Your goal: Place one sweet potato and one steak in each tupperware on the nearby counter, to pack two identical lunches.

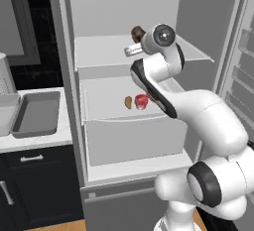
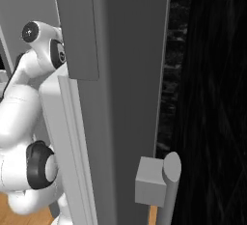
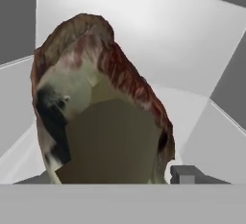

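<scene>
The dark brown lumpy steak (image 1: 137, 32) lies at the back of the fridge's top shelf (image 1: 104, 51). My gripper (image 1: 135, 42) reaches in right up against it. In the hand view this steak (image 3: 101, 107) looms very close; one fingertip (image 3: 185, 174) stands far out by its lower right edge, the other is hidden behind the meat. The jaws stand wide around the steak. One sweet potato (image 1: 128, 102) and the red roundish steak (image 1: 141, 101) lie side by side on the middle shelf. A darker grey tupperware (image 1: 37, 113) and a lighter one (image 1: 6, 115) rest on the counter (image 1: 34, 142).
The open fridge has white shelves and a drawer front (image 1: 134, 143) below. Its door (image 2: 120, 98) stands open at my right, close to the arm (image 2: 29, 98). Navy cabinets (image 1: 34, 185) with silver handles sit under the counter on the left.
</scene>
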You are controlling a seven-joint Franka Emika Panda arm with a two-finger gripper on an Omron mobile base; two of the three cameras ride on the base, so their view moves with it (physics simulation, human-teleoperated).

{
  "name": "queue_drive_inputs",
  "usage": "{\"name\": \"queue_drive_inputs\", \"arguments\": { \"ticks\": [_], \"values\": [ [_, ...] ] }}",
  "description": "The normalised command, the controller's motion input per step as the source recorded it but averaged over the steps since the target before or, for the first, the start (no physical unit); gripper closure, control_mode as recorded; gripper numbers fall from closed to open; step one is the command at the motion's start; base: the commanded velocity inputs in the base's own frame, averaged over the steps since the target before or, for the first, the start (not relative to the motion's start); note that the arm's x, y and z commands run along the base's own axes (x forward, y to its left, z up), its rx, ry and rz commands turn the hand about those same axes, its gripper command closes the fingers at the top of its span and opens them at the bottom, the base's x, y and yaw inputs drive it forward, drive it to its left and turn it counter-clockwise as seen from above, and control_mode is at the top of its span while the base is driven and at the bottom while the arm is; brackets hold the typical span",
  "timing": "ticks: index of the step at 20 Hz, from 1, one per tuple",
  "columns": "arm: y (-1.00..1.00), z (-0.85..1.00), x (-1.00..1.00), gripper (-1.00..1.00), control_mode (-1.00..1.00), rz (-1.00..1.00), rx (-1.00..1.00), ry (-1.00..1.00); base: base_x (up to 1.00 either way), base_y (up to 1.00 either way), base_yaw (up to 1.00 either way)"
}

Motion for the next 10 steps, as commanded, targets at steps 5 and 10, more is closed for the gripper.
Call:
{"name": "queue_drive_inputs", "arguments": {
  "ticks": [5,10],
  "values": [
    [-0.11,-0.15,-1.0,1.0,-1.0,0.0,0.0,0.0,0.0,0.0,0.0],
    [0.0,-0.44,-1.0,1.0,-1.0,0.0,0.0,0.0,0.0,0.0,0.0]
  ]
}}
